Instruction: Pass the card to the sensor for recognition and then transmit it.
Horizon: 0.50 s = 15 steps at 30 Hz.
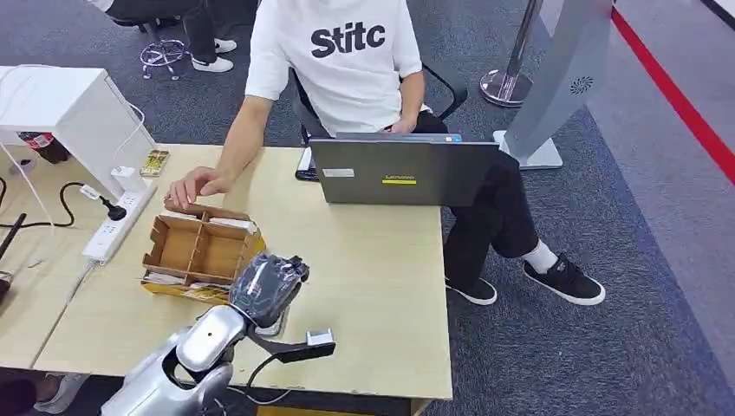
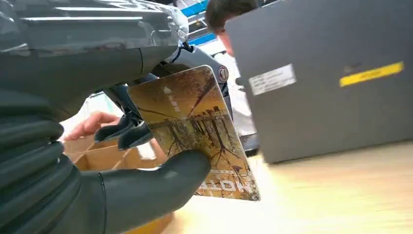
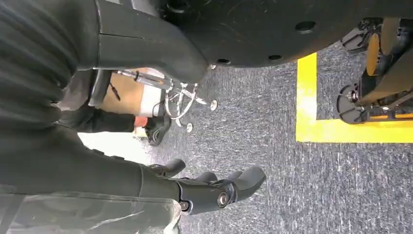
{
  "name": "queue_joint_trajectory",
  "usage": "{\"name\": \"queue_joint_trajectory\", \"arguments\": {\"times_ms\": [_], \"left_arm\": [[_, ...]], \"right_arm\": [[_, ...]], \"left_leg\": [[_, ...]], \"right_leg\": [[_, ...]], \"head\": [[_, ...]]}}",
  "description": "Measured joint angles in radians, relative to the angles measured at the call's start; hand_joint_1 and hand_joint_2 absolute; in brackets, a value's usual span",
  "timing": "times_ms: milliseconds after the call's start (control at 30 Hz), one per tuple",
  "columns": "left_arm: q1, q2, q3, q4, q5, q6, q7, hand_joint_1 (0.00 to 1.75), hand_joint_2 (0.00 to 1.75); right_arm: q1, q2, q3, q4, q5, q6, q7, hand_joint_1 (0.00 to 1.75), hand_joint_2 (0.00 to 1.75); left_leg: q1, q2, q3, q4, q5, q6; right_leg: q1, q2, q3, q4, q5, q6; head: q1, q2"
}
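1. The card (image 2: 192, 134) is held in the left hand (image 1: 267, 288), pinched between the thick thumb and the darker fingers (image 2: 124, 134) behind it, above the tabletop (image 1: 373, 260) and just beside the cardboard organiser (image 1: 201, 251).
2. The step in hand is judged to be the carrying of the card toward the sensor. No sensor can be identified with certainty; the small grey device (image 1: 319, 338) near the tabletop's front edge may be it, but this cannot be confirmed.
3. For the next move, the card face is to be brought flat and close over the sensor, with the pinch kept firm so that the card does not slip; handing over follows recognition.
4. The right hand (image 3: 214, 187) hangs over the carpeted floor with fingers loosely apart and nothing held.
5. Legible writing: "Lenovo" on the laptop (image 1: 403, 172) lid, above a yellow label; "Stitc" on the seated person's white shirt (image 1: 347, 43); the card's printed lettering is inverted and only partly readable.
6. A person's hand (image 1: 192, 185) rests at the organiser's far edge.
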Motion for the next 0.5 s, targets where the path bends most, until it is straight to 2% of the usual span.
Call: {"name": "queue_joint_trajectory", "arguments": {"times_ms": [233, 367, 500], "left_arm": [[-0.013, 0.022, 0.000, 0.023, -0.013, -0.008, 0.032, 1.75, 1.75], [-0.017, 0.035, 0.000, 0.030, -0.009, -0.040, 0.061, 1.75, 1.75], [-0.021, 0.045, 0.000, 0.049, 0.006, -0.069, 0.061, 1.75, 1.75]], "right_arm": [[0.001, 0.000, 0.000, 0.001, -0.002, 0.000, 0.002, 0.00, 1.75], [0.001, 0.000, 0.000, 0.002, -0.007, -0.001, 0.002, 0.00, 1.75], [0.001, 0.000, 0.000, 0.002, -0.008, -0.001, 0.003, 0.00, 1.75]], "left_leg": [[0.000, 0.000, 0.000, 0.000, 0.000, 0.000], [0.000, 0.000, 0.000, 0.000, 0.000, 0.000], [0.000, 0.000, 0.000, 0.000, 0.000, 0.000]], "right_leg": [[0.000, 0.000, 0.000, 0.000, 0.000, 0.000], [0.000, 0.000, 0.000, 0.000, 0.000, 0.000], [0.000, 0.000, 0.000, 0.000, 0.000, 0.000]], "head": [[0.000, 0.000], [0.000, 0.000], [0.000, 0.000]]}}
